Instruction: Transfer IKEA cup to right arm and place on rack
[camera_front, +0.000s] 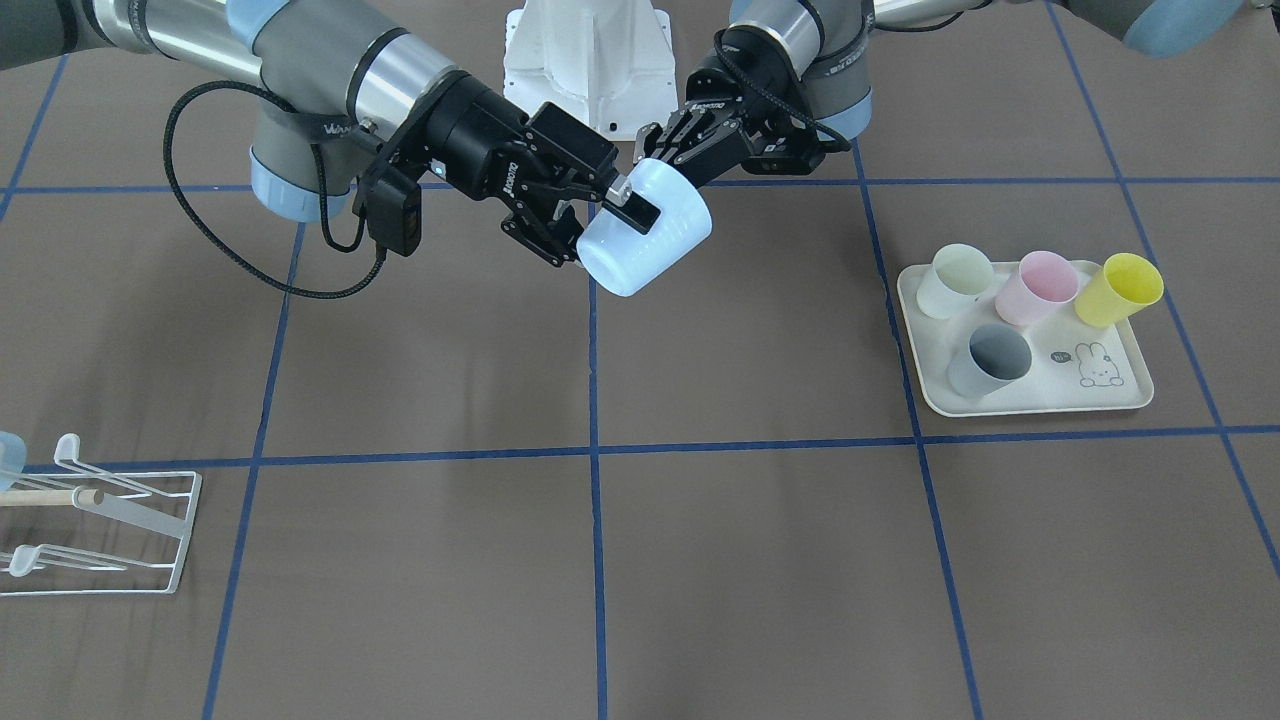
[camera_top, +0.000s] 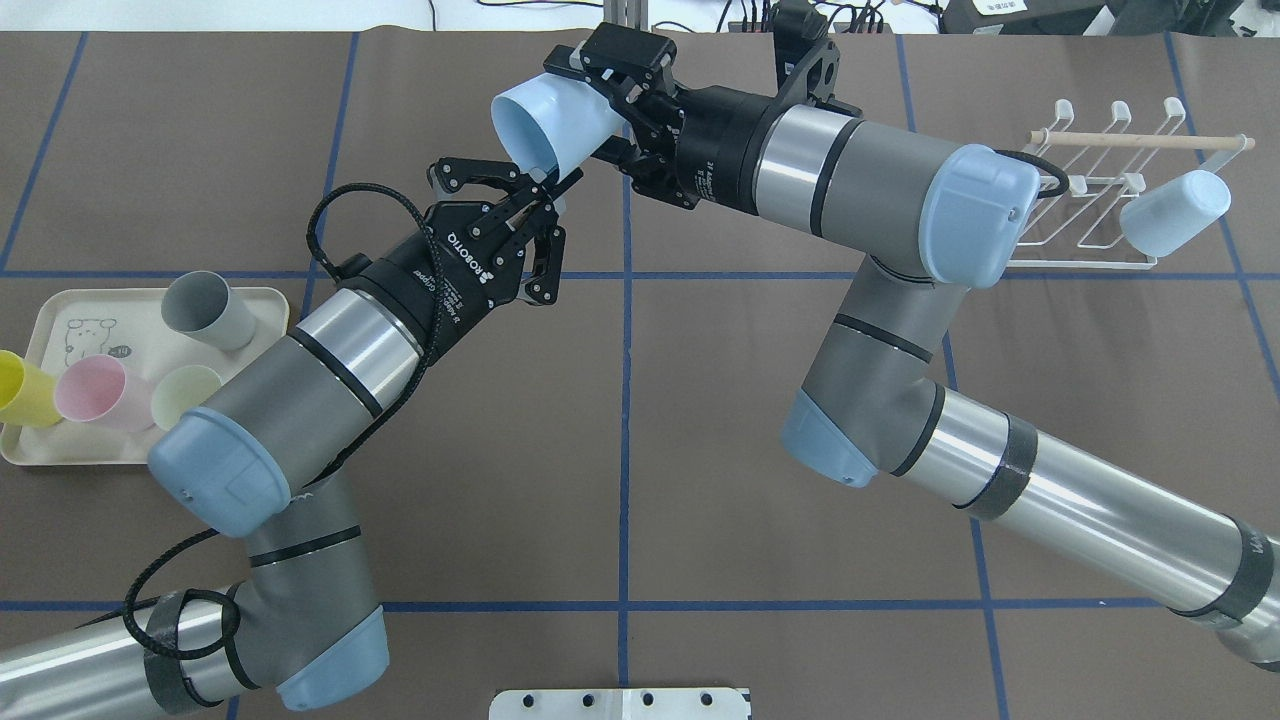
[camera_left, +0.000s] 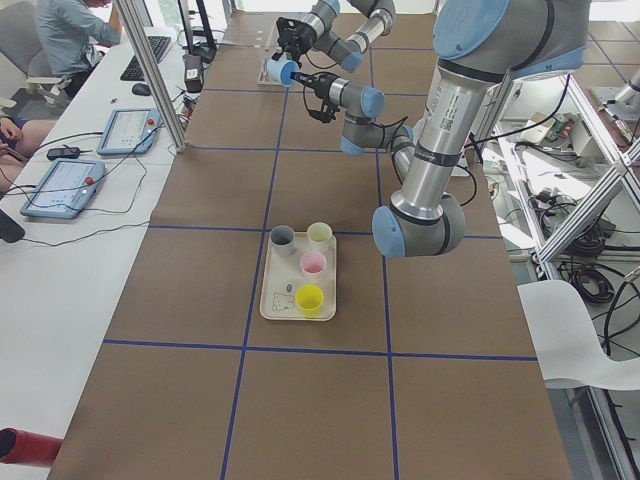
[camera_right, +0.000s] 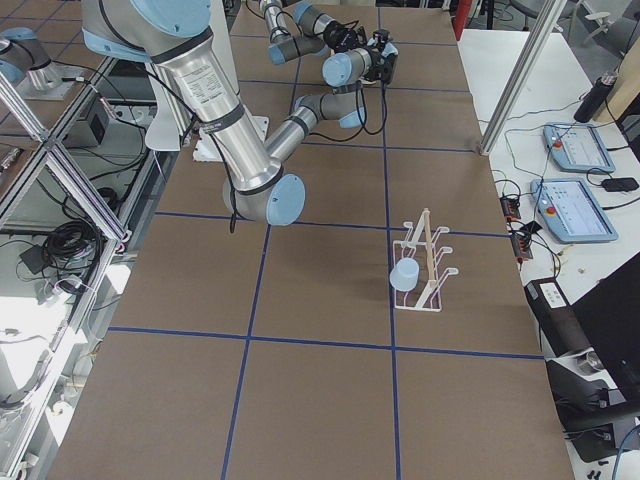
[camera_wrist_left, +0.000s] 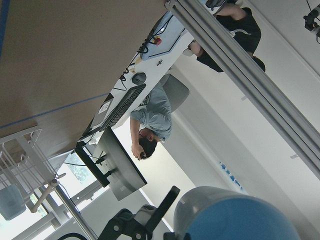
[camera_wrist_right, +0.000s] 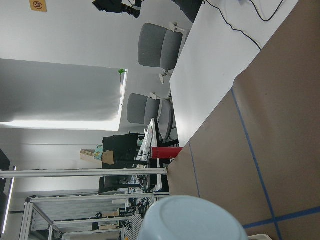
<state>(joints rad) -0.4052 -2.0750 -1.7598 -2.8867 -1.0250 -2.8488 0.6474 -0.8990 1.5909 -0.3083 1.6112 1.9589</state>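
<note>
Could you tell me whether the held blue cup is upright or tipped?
Tipped: the cup lies sideways in mid-air, clamped in the left gripper.

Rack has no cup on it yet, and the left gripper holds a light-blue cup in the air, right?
No: the overhead exterior view shows a racked light-blue cup already on the rack. The left gripper does hold the raised light-blue cup.

- The left gripper (camera_top: 510, 182) crowds our right gripper (camera_top: 598, 105) at the cup (camera_top: 545, 125) mouth.
- Rightward: open table (camera_top: 720, 400), then the rack (camera_top: 1105, 183) with a hung cup (camera_top: 1175, 225) filling one prong.
</note>
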